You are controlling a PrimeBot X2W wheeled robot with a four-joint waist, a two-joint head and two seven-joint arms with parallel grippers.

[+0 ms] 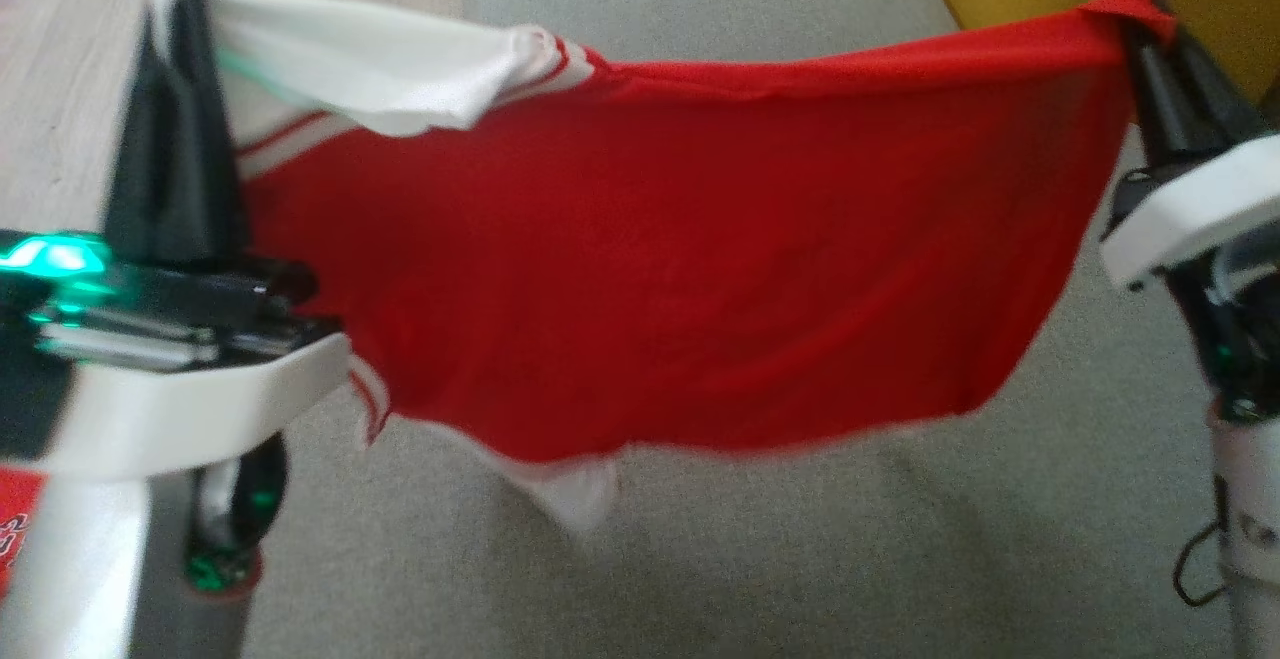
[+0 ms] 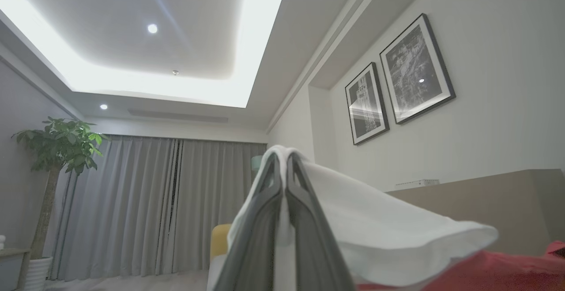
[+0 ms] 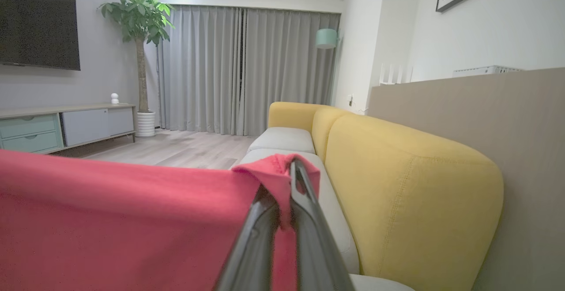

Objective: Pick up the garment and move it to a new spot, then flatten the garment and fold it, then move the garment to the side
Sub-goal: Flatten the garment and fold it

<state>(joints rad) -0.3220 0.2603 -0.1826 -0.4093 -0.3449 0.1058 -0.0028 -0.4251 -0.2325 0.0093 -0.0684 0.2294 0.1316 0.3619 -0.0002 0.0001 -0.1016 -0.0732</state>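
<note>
The garment [image 1: 680,259] is a red shirt with white sleeves and red-striped cuffs. It hangs stretched between both grippers above the grey seat of the sofa [image 1: 800,559]. My left gripper [image 1: 178,9] is shut on the white sleeve edge at the upper left. In the left wrist view the white cloth [image 2: 375,233] drapes over that gripper's [image 2: 284,160] closed tips. My right gripper [image 1: 1150,9] is shut on the red corner at the upper right. The right wrist view shows the red fabric [image 3: 132,220] bunched between the tips of this gripper [image 3: 287,171].
The sofa's yellow backrest [image 3: 397,185] runs along the right, against a beige wall panel [image 3: 521,158]. Wooden floor [image 1: 80,59] lies to the left of the seat. Further off are a TV cabinet [image 3: 66,125], a potted plant [image 3: 139,21] and grey curtains [image 3: 247,70].
</note>
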